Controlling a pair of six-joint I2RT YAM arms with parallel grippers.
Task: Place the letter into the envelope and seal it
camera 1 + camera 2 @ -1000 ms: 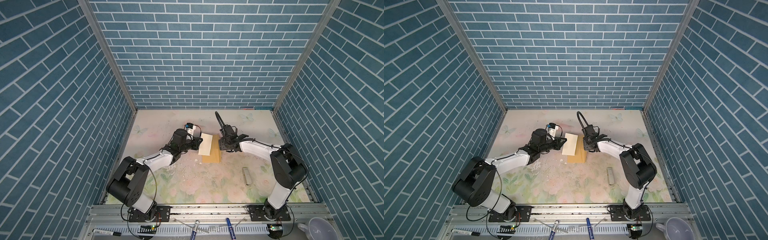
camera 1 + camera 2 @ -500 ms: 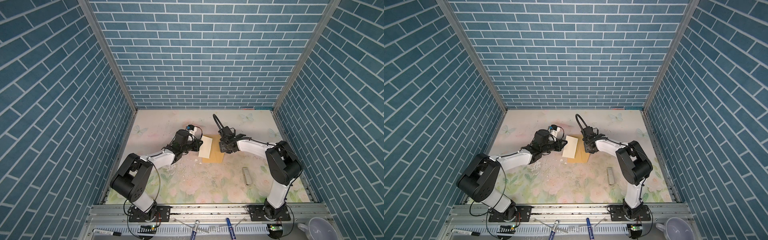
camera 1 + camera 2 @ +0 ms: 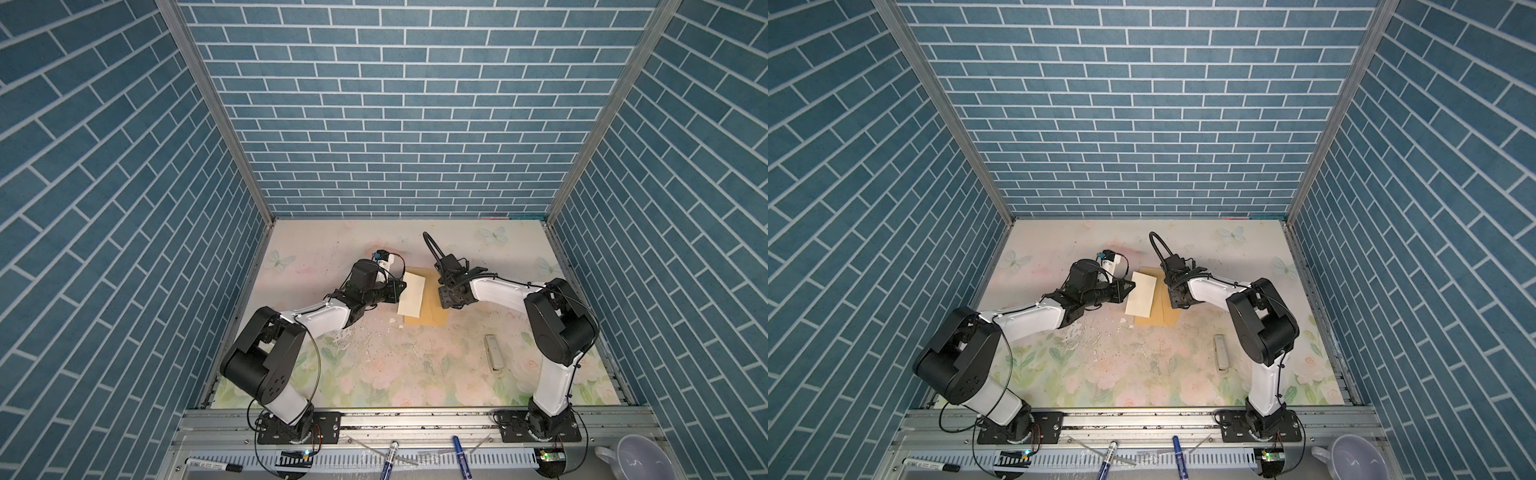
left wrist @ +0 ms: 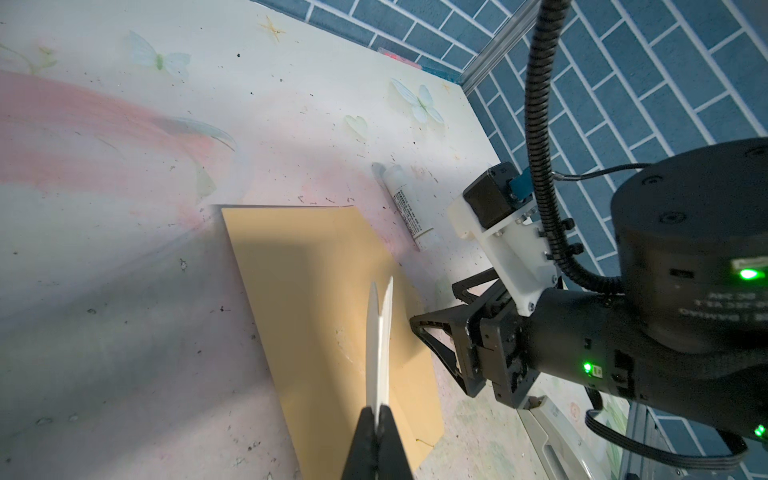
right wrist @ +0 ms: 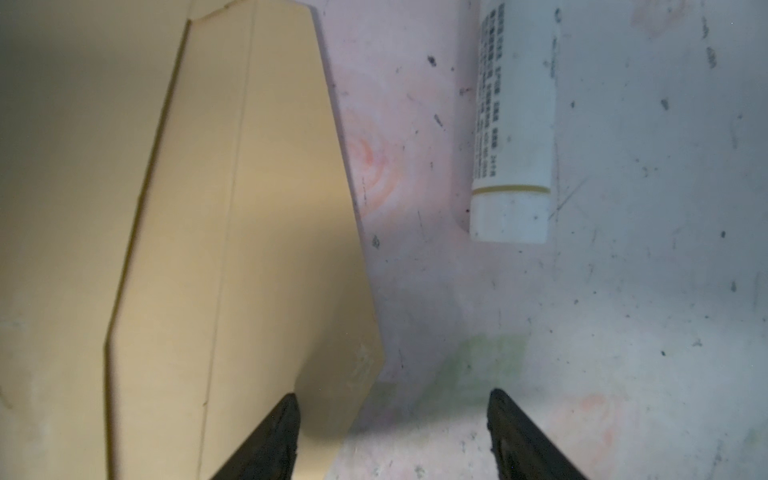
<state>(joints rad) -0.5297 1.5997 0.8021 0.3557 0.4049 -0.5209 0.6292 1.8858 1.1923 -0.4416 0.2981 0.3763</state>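
**Left tool grips folded letter over envelope; right tool spread at envelope's edge**

Count: one letter (image 3: 412, 293), one envelope (image 3: 432, 318), one white tube (image 4: 409, 208), one pale flat bar (image 3: 493, 352) that I can't identify.

Both my arms reach low from the front rail toward mid-surface (image 3: 374, 374), forearms angled inward.

My left tool (image 4: 377, 419) is clenched on the letter's edge. The letter hangs tilted over the envelope's left part. In the left wrist view it sits edge-on, two thin cream leaves splaying apart, so it's folded.

My right tool (image 5: 395, 415) is released, jaws wide. One finger (image 5: 282, 436) is over the envelope's flap side, the other is over bare surface; contact unclear.

The envelope lies flat on the surface. It is matte mustard kraft paper with a straight crease and clipped flap corners. The tube is smooth and printed, lying just beside the envelope. The surface is a scuffed floral print.
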